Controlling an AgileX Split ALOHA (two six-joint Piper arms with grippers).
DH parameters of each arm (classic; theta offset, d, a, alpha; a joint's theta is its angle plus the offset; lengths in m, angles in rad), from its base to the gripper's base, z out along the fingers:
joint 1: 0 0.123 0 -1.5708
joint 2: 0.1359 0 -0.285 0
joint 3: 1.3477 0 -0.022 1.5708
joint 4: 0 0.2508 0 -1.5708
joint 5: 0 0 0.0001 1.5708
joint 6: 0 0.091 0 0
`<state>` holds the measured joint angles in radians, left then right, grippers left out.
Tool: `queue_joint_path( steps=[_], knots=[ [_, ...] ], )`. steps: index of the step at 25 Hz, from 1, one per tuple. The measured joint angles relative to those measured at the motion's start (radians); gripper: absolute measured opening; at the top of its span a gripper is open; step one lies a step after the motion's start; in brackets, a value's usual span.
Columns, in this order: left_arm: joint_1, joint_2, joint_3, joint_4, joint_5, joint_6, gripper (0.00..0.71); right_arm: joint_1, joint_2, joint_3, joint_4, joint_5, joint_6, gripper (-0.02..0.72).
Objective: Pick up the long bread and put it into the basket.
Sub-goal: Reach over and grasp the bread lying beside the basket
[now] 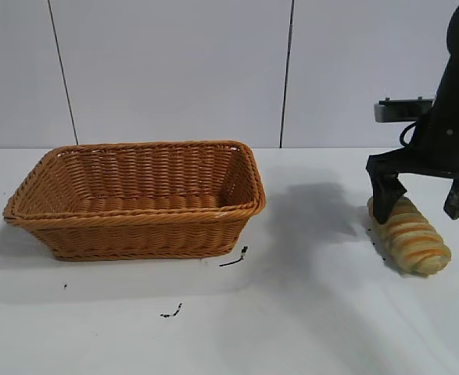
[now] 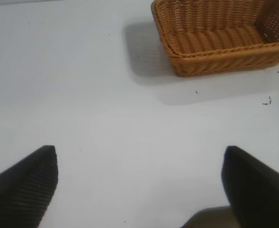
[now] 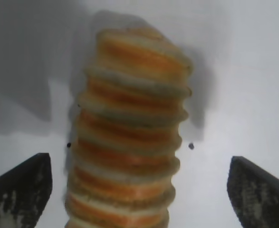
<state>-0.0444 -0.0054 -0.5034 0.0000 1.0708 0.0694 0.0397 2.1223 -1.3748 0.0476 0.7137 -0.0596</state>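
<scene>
The long bread point(image 1: 411, 237), a tan loaf with orange-brown ridged stripes, lies on the white table at the right. My right gripper point(image 1: 424, 201) is open and straddles the loaf's far end, one finger on each side, not closed on it. In the right wrist view the bread point(image 3: 129, 142) lies between the two spread fingertips point(image 3: 20, 187). The wicker basket point(image 1: 135, 205) stands empty at the left of the table. My left gripper point(image 2: 139, 183) is open and empty over bare table, with the basket point(image 2: 220, 47) farther off.
Small black marks point(image 1: 234, 258) lie on the table in front of the basket. A white panelled wall stands behind the table.
</scene>
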Motion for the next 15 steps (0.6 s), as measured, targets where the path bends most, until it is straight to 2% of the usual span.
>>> queue_joint_path(
  steps=[15],
  knots=[
    [0.0,0.0,0.0,0.0,0.0,0.0,0.696,0.0,0.018,-0.001,0.003,-0.007,-0.005,0.684]
  ],
)
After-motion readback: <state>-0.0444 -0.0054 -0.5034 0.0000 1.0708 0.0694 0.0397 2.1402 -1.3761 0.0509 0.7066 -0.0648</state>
